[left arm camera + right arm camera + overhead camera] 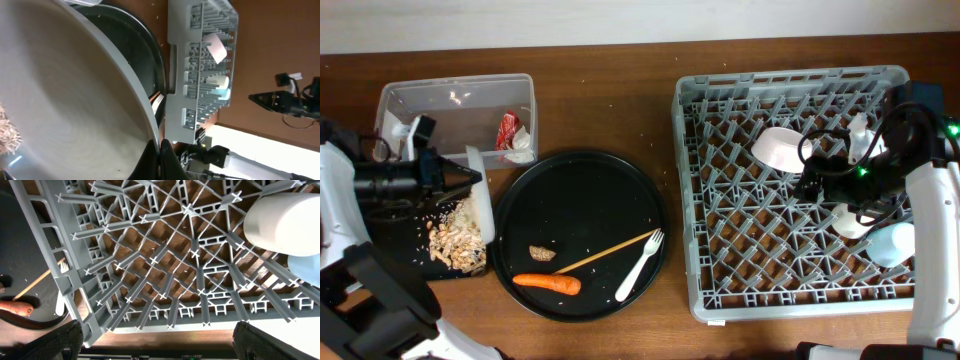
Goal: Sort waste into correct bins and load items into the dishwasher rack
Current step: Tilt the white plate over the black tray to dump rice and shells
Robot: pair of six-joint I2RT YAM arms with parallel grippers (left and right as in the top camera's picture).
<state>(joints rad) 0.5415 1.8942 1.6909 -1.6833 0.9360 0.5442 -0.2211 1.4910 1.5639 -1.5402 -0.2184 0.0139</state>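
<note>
left tool [470,178] is pinched tight on the rim of the white plate [485,215]; the plate's tipped up on edge over the shallow black tray [400,240], food scraps [455,245] piled under it; the dishwasher rack [760,300] sits well off to its right, past the round black tray [590,190]; right tool [815,180] hangs spread wide over the rack, so it's nearer, but the left one has the plate; I'd guess a long carry rightward

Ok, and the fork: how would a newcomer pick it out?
Find the large round black tray left of the grey rack. At its lower right edge lies the fork, tines pointing toward the rack. It is white plastic, unlike the thin wooden chopstick beside it and the orange carrot.
</note>
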